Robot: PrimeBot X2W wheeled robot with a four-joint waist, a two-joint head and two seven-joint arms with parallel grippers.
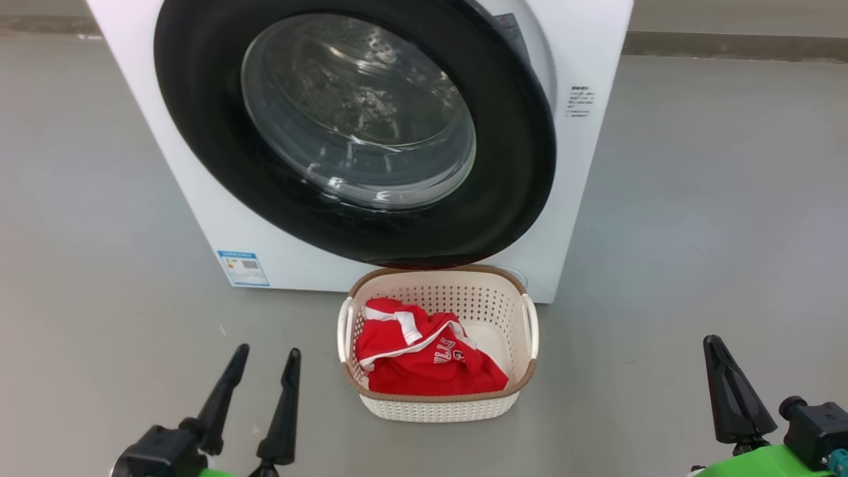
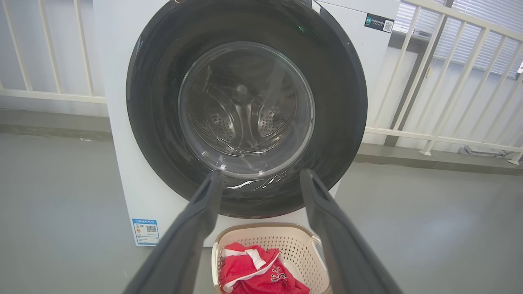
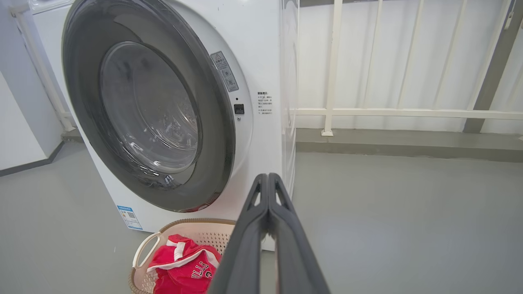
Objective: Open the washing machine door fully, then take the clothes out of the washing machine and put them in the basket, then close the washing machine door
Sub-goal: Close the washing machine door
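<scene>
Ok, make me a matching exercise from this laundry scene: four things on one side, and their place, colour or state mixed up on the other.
Column one:
1. clothes
2. left gripper
3. right gripper
4. washing machine door

Column two:
A. shut, holding nothing
B. glossy black
C. in the basket
D. open

Pairs: 1-C, 2-D, 3-A, 4-B

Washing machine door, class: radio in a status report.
Left gripper open, right gripper shut, both empty. Clothes in basket. Washing machine door nearly shut, latch side looks slightly ajar. Nothing in the way.
</scene>
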